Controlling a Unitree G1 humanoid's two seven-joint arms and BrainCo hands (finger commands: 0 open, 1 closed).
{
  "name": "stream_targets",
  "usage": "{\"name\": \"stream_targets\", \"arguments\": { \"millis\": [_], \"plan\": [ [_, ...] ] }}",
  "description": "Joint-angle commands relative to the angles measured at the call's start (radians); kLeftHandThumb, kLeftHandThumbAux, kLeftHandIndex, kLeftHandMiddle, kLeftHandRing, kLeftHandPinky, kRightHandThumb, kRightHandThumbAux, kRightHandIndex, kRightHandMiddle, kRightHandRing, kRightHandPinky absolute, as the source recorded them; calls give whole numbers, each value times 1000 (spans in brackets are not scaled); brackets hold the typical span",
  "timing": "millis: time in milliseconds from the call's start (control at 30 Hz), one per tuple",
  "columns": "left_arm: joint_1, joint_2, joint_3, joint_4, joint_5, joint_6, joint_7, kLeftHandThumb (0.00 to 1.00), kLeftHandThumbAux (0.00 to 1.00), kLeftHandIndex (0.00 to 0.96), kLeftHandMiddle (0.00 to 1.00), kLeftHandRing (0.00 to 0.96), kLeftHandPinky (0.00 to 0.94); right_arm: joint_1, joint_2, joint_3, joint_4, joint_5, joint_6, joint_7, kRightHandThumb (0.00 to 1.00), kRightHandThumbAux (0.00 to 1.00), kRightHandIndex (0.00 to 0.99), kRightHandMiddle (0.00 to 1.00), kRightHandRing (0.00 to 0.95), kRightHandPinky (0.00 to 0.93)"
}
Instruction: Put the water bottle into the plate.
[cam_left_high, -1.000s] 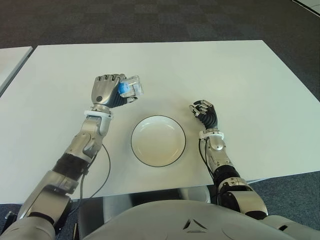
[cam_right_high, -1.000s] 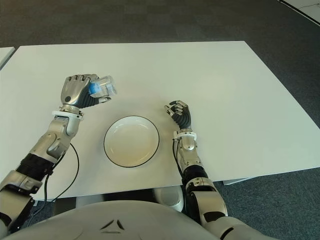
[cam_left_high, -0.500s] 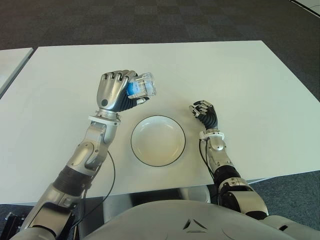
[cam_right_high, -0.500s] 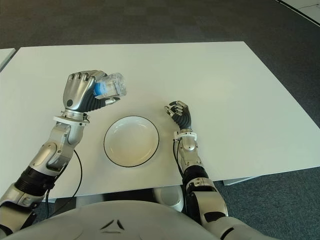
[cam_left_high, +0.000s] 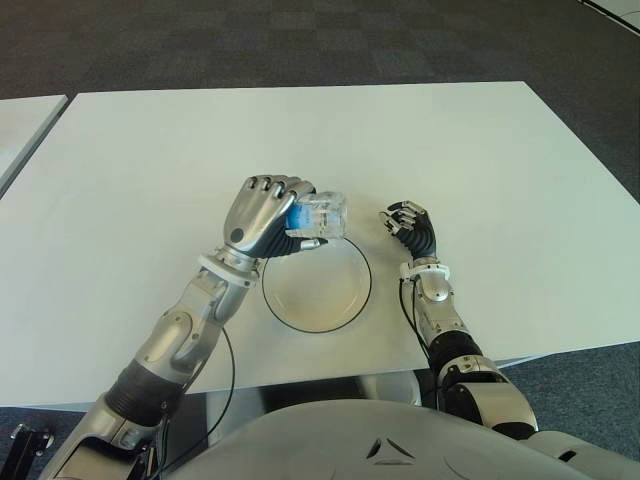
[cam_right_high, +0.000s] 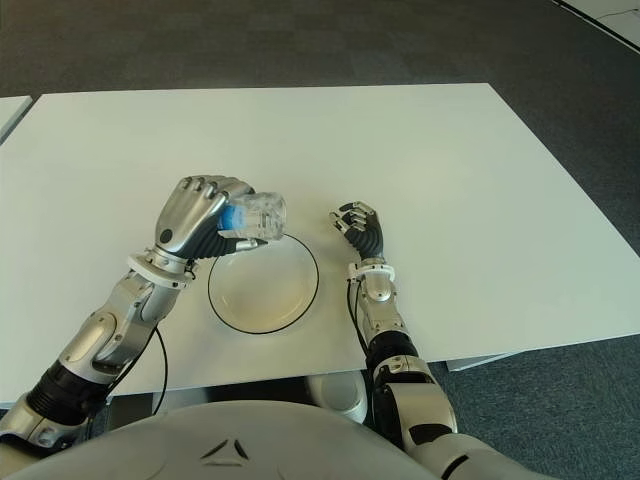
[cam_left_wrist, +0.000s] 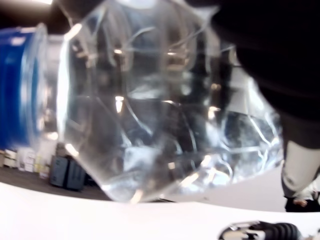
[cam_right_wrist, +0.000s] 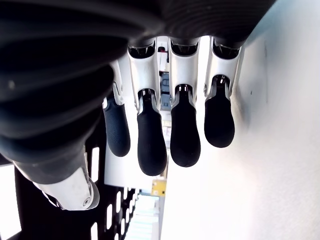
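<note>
White tabletop fills the scene, with dark carpet beyond its far edge. On the table sits a white plate with a thin dark rim. The left hand has its fingers wrapped around a water bottle, held on its side above the plate's far left rim. The bottle is clear, crinkled plastic with a blue label near the gripped end. The right hand shows just right of the plate, fingers loosely curled, holding nothing.
</note>
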Motion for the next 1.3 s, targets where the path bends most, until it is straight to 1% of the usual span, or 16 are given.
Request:
{"name": "stream_targets", "arguments": {
  "millis": [33,333,467,767,900,1033,1133,1300],
  "plan": [
    [-52,-25,-56,113,15,-65,-22,852,667,401,548,874,868,78,11,-1,77,12,91,2,706,726,435,662,659,658],
    [-71,-36,-97,222,15,-145,-31,852,667,401,548,870,874,81,12,0,69,13,94,1,707,726,435,664,660,658],
    [-89,-51,-134,344,40,-182,18,852,667,401,548,868,876,81,12,1,68,10,97,-1,706,726,435,662,658,655],
    [-120,-66,-154,446,45,-223,59,852,668,400,546,868,874,83,16,0,66,12,94,-3,706,725,435,661,657,655],
    [-126,-67,-159,477,51,-233,73,852,668,400,545,867,870,84,16,0,64,13,96,-2,707,725,435,661,656,654],
    [-132,-70,-167,500,64,-229,90,852,668,399,544,867,868,84,15,1,63,13,96,2,707,726,435,663,659,659],
    [-132,-71,-169,505,69,-221,91,852,668,399,543,866,867,84,14,2,62,11,96,1,707,726,435,667,663,663],
    [-128,-75,-167,505,64,-211,78,851,667,401,544,854,834,83,14,3,64,9,97,-3,706,726,435,668,665,660]
  ]
}}
